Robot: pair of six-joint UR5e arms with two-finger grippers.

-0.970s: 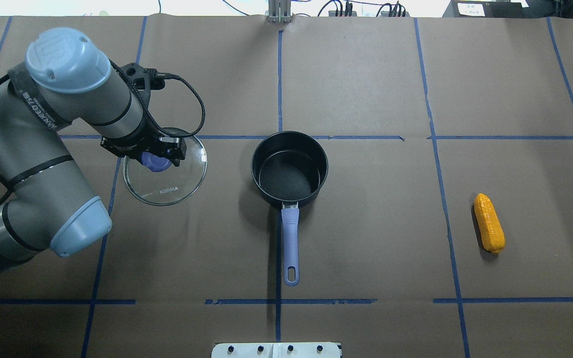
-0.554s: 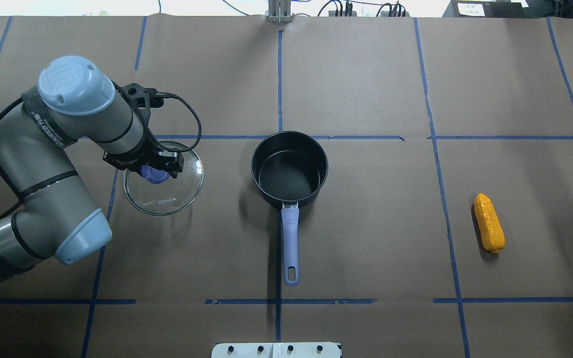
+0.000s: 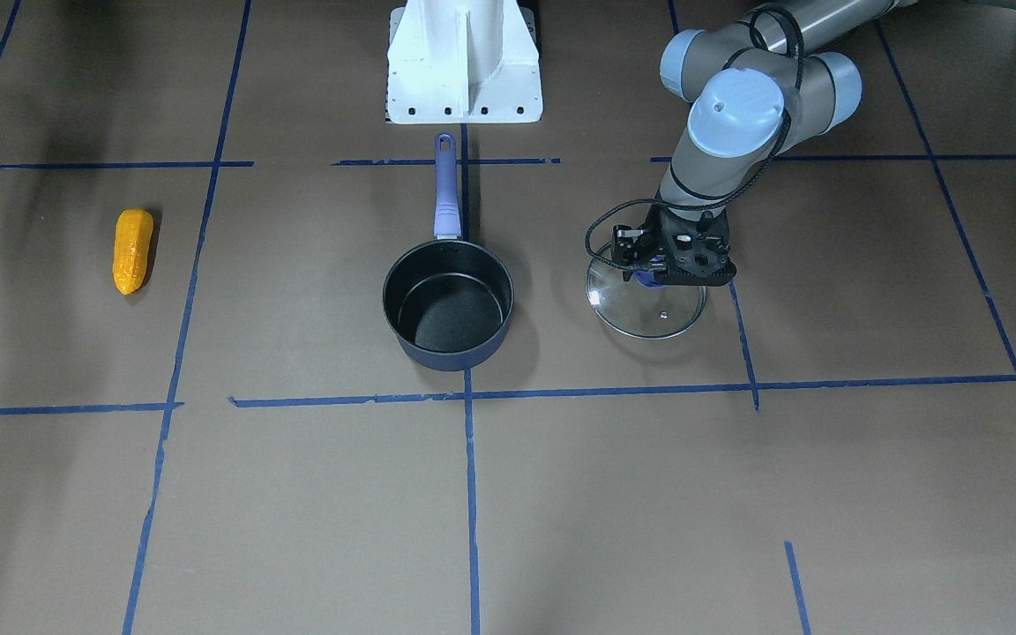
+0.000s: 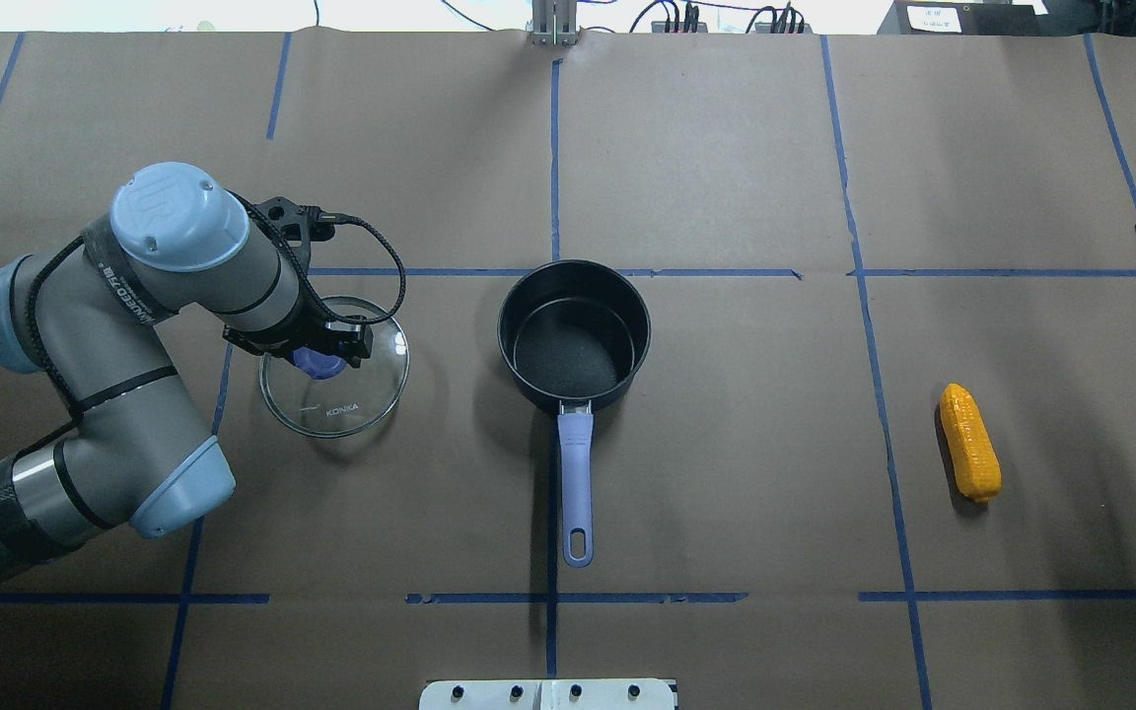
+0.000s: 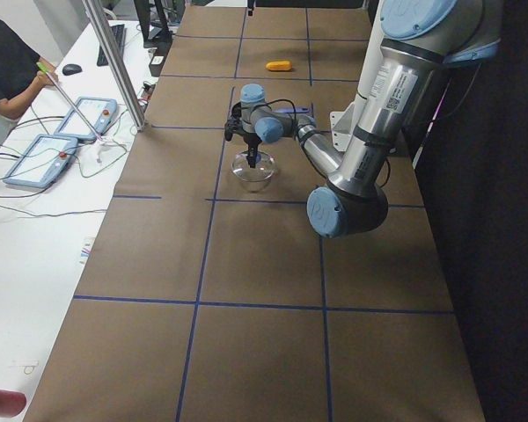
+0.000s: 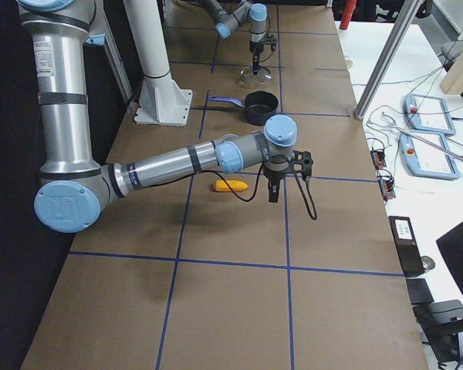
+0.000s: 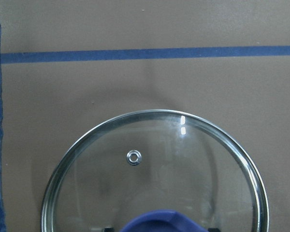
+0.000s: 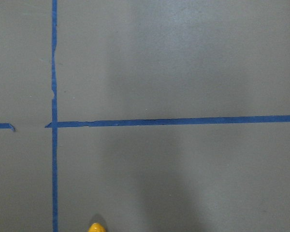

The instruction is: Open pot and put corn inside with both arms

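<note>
— Fingers of the left gripper: how are they set?
— They are seen drawn in against the purple knob of the glass lid, one on either side, so the lid is gripped by its knob. Only dark slivers of them are caught at the foot of the left wrist view.
— Is the lid set down on the table?
— That cannot be settled. It is seen low over the table, to the left of the pot in the overhead view, and contact is perhaps made.
— And the pot?
— It is found upright at the table's middle, uncovered, with its black inside bare. Its handle is pointed toward the robot's white base, along a blue tape line.
— Where is the corn placed?
— It is laid on its side on the robot's right half, well apart from the pot and clear of both grippers.
— What is known of the right gripper?
— It is held above the table, pointed down, near the corn but not over it. Whether its fingers are spread or closed cannot be told. In its wrist view only the corn's tip is caught, at the lower edge.
</note>
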